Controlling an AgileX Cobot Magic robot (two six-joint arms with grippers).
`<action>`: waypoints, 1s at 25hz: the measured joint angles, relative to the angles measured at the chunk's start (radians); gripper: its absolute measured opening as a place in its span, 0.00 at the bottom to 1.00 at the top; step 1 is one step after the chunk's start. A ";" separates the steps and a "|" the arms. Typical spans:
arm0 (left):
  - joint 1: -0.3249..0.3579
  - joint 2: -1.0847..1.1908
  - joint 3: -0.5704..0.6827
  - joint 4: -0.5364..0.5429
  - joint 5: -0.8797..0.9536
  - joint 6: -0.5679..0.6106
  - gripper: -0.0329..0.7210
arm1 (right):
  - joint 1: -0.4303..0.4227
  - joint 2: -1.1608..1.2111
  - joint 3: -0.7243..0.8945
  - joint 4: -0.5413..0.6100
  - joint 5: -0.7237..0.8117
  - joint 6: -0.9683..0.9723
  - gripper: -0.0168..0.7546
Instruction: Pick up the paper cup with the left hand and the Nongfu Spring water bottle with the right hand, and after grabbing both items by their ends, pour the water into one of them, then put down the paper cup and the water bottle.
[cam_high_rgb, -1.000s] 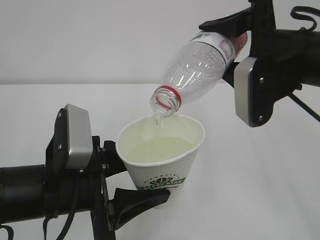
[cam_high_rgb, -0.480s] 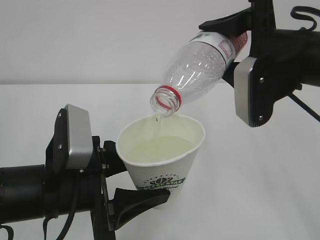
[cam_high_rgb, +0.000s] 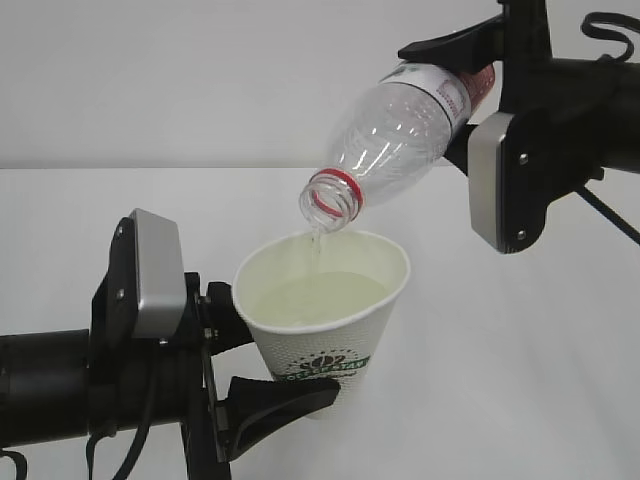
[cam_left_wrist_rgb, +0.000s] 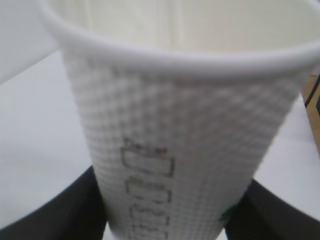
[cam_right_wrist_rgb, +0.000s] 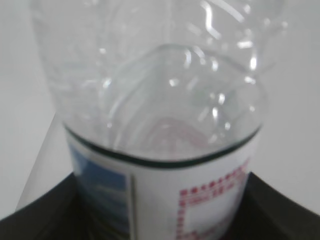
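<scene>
Print on the paper cup (cam_high_rgb: 322, 330) is only partly legible, and none on the Nongfu Spring water bottle (cam_high_rgb: 395, 135) is legible (all blurred).

Plain white tabletop (cam_high_rgb: 520, 400) is seen against a bare pale grey wall (cam_high_rgb: 180, 80). Their junction is marked by a straight horizontal line. Lighting is even, soft shadows only.

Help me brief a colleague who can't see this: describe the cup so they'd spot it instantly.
On the left of the exterior view, the left gripper holds the paper cup near its base. It sits below the tilted bottle, catching a thin stream. It alone is white, tapered, with a green logo.
</scene>
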 joint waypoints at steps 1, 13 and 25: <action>0.000 0.000 0.000 0.000 0.000 0.000 0.66 | 0.000 0.000 0.000 0.000 0.000 0.004 0.68; 0.000 0.000 0.000 0.000 0.000 0.000 0.66 | 0.000 0.000 0.000 0.000 -0.002 0.125 0.68; 0.000 0.000 0.000 0.000 0.000 0.000 0.66 | 0.000 0.000 0.000 0.004 -0.002 0.316 0.68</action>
